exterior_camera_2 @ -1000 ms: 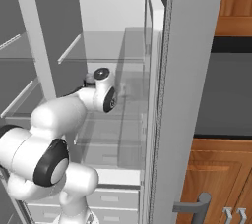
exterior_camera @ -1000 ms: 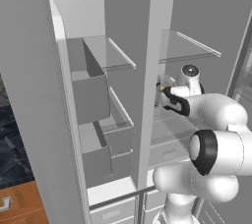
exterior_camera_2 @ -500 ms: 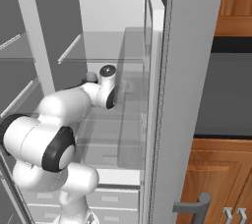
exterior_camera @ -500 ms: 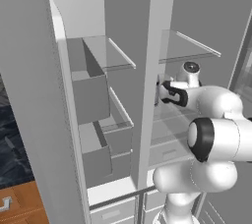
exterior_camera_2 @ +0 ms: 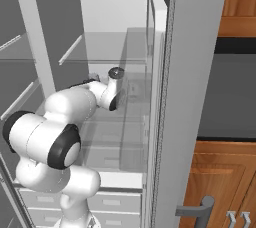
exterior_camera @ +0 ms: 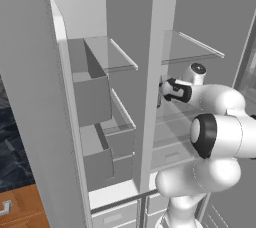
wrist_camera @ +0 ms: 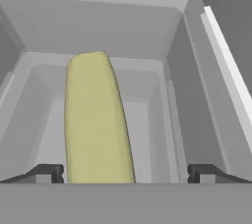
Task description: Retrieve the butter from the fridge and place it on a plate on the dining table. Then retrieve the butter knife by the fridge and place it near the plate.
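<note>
I am reaching into the fridge (exterior_camera: 150,32) with both its doors swung open, so I can get at what is inside. My arm stretches forward from my base, and my gripper (wrist_camera: 125,173) is spread as wide as it goes. It holds nothing right now.

In the hand view the butter (wrist_camera: 96,120) lies right in front of me. It is a long pale-yellow stick, and it sits in a white tray (wrist_camera: 162,120) with low walls inside the fridge. The stick points away from me, with its near end close to my fingers. My left fingertip (wrist_camera: 47,173) is just beside that near end, and my right fingertip (wrist_camera: 206,173) stands well off to the other side. So the butter is between my fingers, but closer to the left one. I cannot tell if the left one touches it.

I think my fingers are wide so the stick can slide in between them without being bumped. I am looking along the stick, so I would squeeze it across its thin sides, which seems the easy way to hold it.

From the base views my hand (exterior_camera: 175,91) is next to the middle post (exterior_camera: 150,97) of the fridge, at the height of a clear shelf (exterior_camera: 192,47).

I judge the task is only starting. The butter is not picked up yet. The next move needs me to go a bit further in, shift a little so the stick is in the middle, and then close gently. Butter is soft, so a hard squeeze could dent it.
</note>
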### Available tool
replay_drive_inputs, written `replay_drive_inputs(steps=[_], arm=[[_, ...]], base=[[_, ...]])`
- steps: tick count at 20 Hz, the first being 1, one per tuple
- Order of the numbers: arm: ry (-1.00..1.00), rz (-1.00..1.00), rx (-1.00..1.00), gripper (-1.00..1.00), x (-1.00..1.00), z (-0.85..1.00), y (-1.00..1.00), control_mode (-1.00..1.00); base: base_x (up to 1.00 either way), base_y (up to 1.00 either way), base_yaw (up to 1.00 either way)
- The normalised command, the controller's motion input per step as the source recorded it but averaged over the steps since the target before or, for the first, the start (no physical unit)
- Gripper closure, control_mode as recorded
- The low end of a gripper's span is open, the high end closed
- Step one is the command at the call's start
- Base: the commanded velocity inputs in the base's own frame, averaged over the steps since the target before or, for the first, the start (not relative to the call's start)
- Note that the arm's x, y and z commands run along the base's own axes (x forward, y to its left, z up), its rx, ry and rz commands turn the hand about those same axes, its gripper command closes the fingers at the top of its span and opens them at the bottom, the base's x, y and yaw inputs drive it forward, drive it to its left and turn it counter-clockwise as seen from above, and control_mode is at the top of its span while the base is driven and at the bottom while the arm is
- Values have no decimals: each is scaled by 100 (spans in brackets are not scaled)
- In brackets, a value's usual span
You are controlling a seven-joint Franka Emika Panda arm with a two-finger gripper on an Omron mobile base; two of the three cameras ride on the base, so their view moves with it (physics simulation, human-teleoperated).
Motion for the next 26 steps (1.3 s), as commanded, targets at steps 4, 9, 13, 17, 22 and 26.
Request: replay_drive_inputs(steps=[4, 9, 13, 17, 22, 26], arm=[[0, 3, 0, -100, 0, -23, 0, -100], [0, 1, 0, 100, 0, -28, 1, -100], [3, 1, 0, 100, 0, -43, 7, -100], [1, 0, 0, 100, 0, -30, 10, -100], [-6, -7, 0, 100, -4, -5, -6, -100], [-5, -19, 0, 100, -1, 0, -34, -100]], base=[[0, 0, 0], [0, 0, 0], [0, 0, 0], [0, 0, 0], [0, 0, 0], [0, 0, 0]])
